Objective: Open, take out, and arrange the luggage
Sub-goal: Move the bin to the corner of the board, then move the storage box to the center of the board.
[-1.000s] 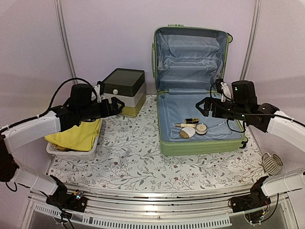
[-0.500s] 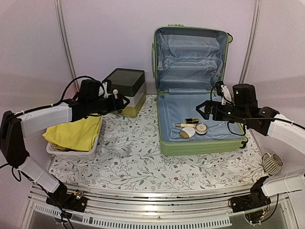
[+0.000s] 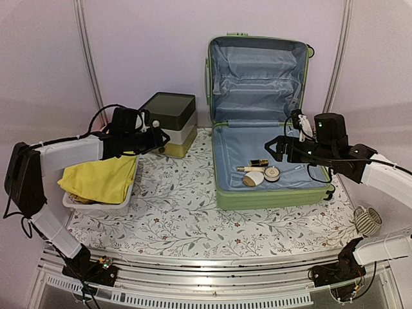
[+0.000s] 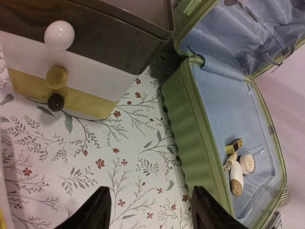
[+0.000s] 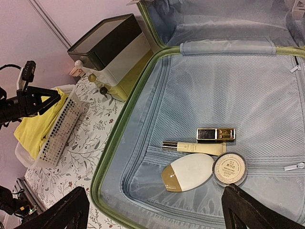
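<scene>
Lying open, light-green ribbed luggage (image 3: 270,193), blue lining

The luggage (image 4: 195,138) has a hard green plastic shell, ribbed, with a dull sheen. Its lining (image 5: 228,95) is pale blue cloth, faintly shiny, part of it mesh. The drawer box (image 4: 95,81) is smooth plastic, and its white knob (image 4: 59,35) is glossy. The basket (image 5: 59,126) is perforated white plastic; the yellow cloth (image 3: 100,180) looks soft and matt. A small gold case (image 5: 216,134) gleams like metal. The counter (image 3: 180,219) has a matt floral cover.
</scene>
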Robot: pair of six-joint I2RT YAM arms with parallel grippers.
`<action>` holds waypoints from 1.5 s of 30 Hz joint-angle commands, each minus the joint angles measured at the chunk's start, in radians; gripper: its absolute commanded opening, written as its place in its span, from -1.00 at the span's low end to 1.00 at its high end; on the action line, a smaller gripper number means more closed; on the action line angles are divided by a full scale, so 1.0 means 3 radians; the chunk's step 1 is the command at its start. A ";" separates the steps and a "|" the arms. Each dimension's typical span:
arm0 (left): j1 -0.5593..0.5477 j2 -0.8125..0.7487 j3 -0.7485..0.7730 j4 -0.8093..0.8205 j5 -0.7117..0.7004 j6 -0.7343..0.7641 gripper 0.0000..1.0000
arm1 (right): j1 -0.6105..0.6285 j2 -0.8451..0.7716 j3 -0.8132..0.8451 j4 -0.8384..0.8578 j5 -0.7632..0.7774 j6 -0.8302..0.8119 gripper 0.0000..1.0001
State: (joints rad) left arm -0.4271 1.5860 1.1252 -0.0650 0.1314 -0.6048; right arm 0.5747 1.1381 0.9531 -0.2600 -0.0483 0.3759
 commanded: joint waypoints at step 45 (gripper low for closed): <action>0.0774 0.1595 0.1761 -0.0438 0.0650 0.0780 0.05 | -0.0017 -0.0264 0.0084 -0.0192 0.0169 -0.0095 0.98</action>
State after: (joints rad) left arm -0.2016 2.0434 1.6135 -0.1802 0.3286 -0.3882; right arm 0.5747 1.0763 0.9546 -0.2993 -0.0151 0.3588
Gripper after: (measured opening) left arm 0.486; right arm 0.988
